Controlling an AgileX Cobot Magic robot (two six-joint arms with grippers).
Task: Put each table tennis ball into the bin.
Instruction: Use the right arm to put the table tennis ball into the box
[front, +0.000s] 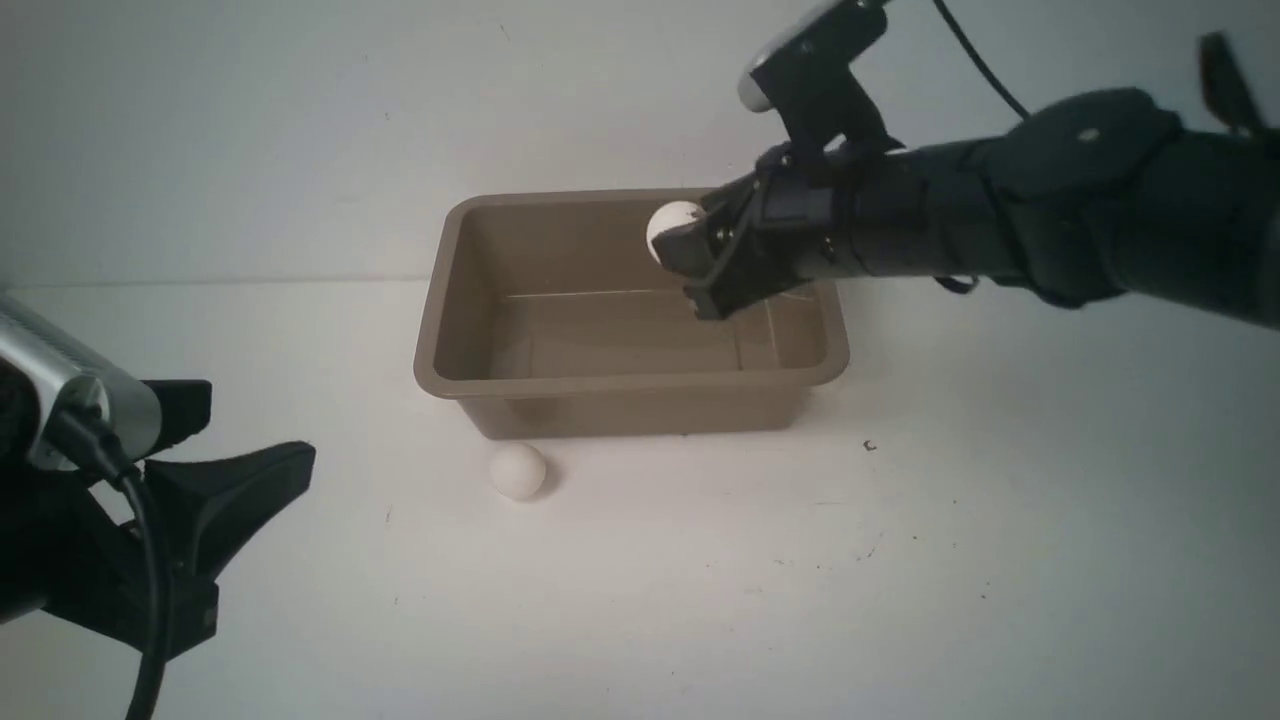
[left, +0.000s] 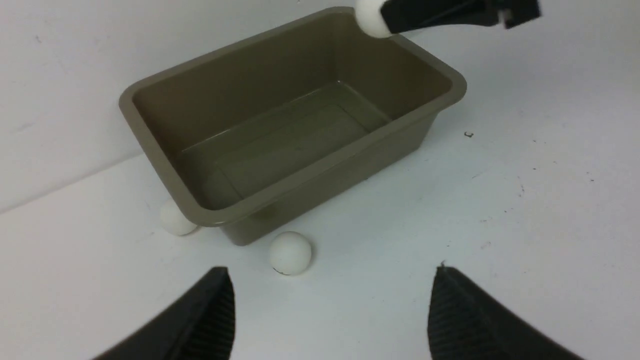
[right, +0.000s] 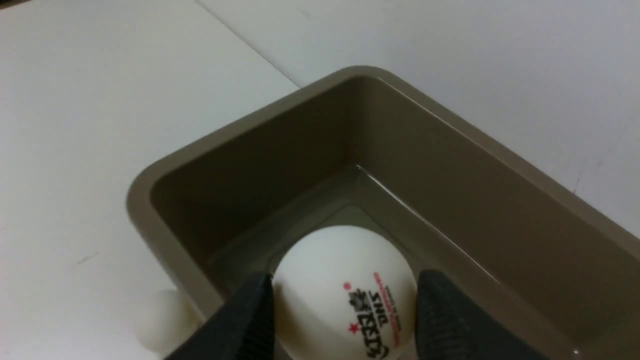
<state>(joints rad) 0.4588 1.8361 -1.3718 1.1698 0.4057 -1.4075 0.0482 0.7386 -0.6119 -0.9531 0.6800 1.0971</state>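
The taupe bin (front: 620, 385) stands mid-table, and its inside shows no ball. My right gripper (front: 680, 245) hangs over the bin's far right part, shut on a white table tennis ball (front: 672, 225). In the right wrist view this printed ball (right: 325, 260) sits between the two pads of that gripper (right: 347, 275), above the bin (right: 240, 130). A second ball (front: 518, 471) lies on the table just in front of the bin's left front corner. The left wrist view shows it (left: 290, 252) and a third ball (left: 176, 220) beside the bin (left: 330, 185). My left gripper (left: 331, 270) is open and holds nothing.
The white table runs back to a pale wall close behind the bin. My left gripper (front: 255, 435) hovers high over the table's near left. A small dark speck (front: 869, 446) lies on the table right of the bin. A ball (right: 162, 320) peeks out beside the bin's outer wall.
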